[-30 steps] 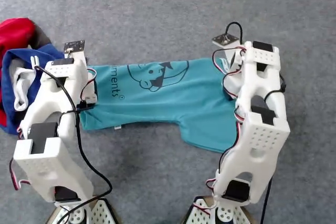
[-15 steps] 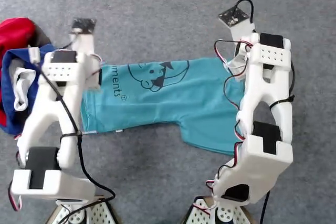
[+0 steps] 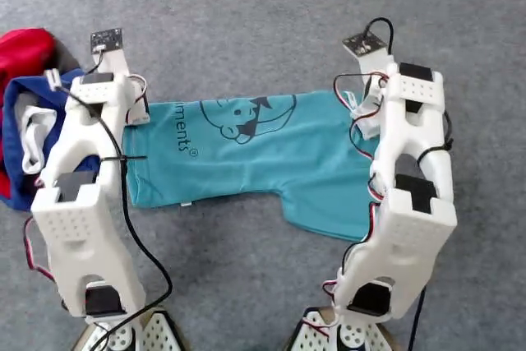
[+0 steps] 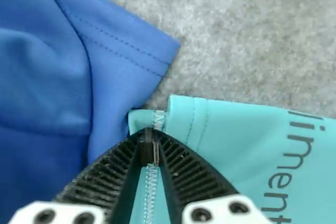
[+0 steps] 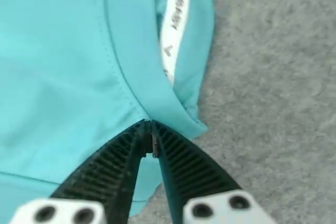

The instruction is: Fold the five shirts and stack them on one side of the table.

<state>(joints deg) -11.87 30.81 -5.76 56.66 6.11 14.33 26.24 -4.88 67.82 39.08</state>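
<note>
High view: the teal shirt [image 3: 246, 154] lies spread flat on the grey bench [image 3: 246, 30], between the left tool [image 3: 134, 114] at one end and the right tool [image 3: 362, 113] at the other. Beyond the left tool, a blue shirt [image 3: 16, 121] and a red shirt [image 3: 25, 47] lie bunched.

Left wrist view: the left tool [image 4: 152, 137] is closed and empty at the teal shirt's hem corner, with the blue shirt just beside its tips.

Right wrist view: the right tool [image 5: 148, 135] is closed and empty over the teal shirt's edge, and the collar label lies just ahead of its tips.
</note>
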